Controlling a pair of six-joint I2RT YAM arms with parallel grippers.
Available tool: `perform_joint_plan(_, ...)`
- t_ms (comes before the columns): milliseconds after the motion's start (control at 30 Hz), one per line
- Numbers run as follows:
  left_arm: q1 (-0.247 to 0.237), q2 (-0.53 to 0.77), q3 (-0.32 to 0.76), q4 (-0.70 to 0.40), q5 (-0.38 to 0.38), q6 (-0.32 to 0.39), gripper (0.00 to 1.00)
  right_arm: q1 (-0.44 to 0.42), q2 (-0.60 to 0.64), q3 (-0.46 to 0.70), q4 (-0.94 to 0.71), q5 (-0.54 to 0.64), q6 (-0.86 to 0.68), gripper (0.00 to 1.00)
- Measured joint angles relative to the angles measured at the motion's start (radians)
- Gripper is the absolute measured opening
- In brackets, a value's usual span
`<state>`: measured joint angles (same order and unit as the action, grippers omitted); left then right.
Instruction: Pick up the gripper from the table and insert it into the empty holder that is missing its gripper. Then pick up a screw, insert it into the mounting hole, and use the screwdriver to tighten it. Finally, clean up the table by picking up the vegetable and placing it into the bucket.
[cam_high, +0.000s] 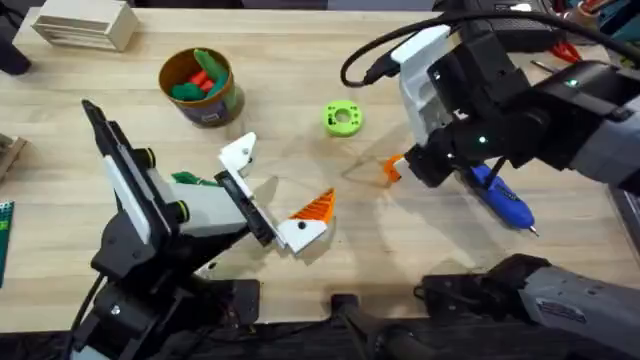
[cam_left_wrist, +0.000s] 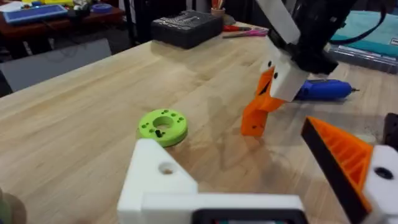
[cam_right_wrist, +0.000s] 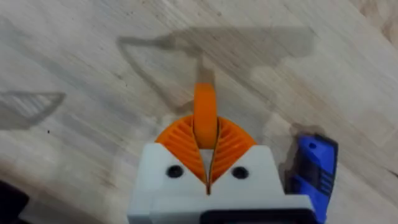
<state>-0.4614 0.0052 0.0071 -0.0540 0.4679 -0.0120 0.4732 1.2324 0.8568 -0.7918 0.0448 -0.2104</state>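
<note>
The desk (cam_high: 300, 60) is light wood with long boards. At its far left sits a slatted wooden box (cam_high: 85, 25). Next to that is the bucket (cam_high: 205, 88), with red and green toy pieces inside.

The left arm lies low over the desk at the lower left. The vegetable (cam_high: 188, 179) peeks out just behind it. The left hand (cam_high: 268, 190) is spread wide. One white finger has no orange tip: that is the empty holder (cam_high: 238, 152). The other finger wears an orange ribbed tip (cam_high: 314, 206).

Near the middle of the desk lies a flat bright green ring (cam_high: 342, 118).

To the right of the ring, the right arm comes in from the right and bends down to the desk. The right hand (cam_right_wrist: 206, 144) is squeezed tight on the gripper (cam_right_wrist: 205, 117), which sticks out from between its orange pads (cam_right_wrist: 176, 141). The gripper's end is at or just above the wood; I cannot tell which.

The screwdriver (cam_high: 500, 197) lies on the desk just beside that hand. At the far right edge there are pink-handled scissors (cam_left_wrist: 245, 31).
</note>
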Motion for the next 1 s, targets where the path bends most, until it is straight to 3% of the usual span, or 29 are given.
perform_joint_plan(167,0.000,0.000,0.000,0.000,0.000,0.000,0.987,0.000,-0.060,0.060,-0.083,0.001,0.002,0.016)
perform_joint_plan(400,0.000,0.000,0.000,0.000,0.000,0.000,0.987,0.000,-0.365,0.116,-0.099,0.000,0.097,0.016)
perform_joint_plan(533,0.000,0.000,0.000,0.000,0.000,0.000,0.987,0.000,-0.522,0.106,0.001,-0.027,0.228,0.016)
perform_joint_plan(633,0.000,0.000,0.000,0.000,0.000,0.000,0.987,0.000,-0.597,0.050,0.149,-0.118,0.341,0.016)
perform_joint_plan(767,0.000,0.000,0.000,0.000,0.000,0.000,0.987,0.000,-0.597,-0.095,0.358,-0.315,0.498,0.016)
perform_joint_plan(900,0.000,0.000,0.000,0.000,0.000,0.000,0.987,0.000,-0.508,-0.222,0.522,-0.504,0.683,0.016)
perform_joint_plan(1000,0.000,0.000,0.000,0.005,0.006,-0.012,0.987,0.000,-0.426,-0.250,0.587,-0.614,0.791,0.016)
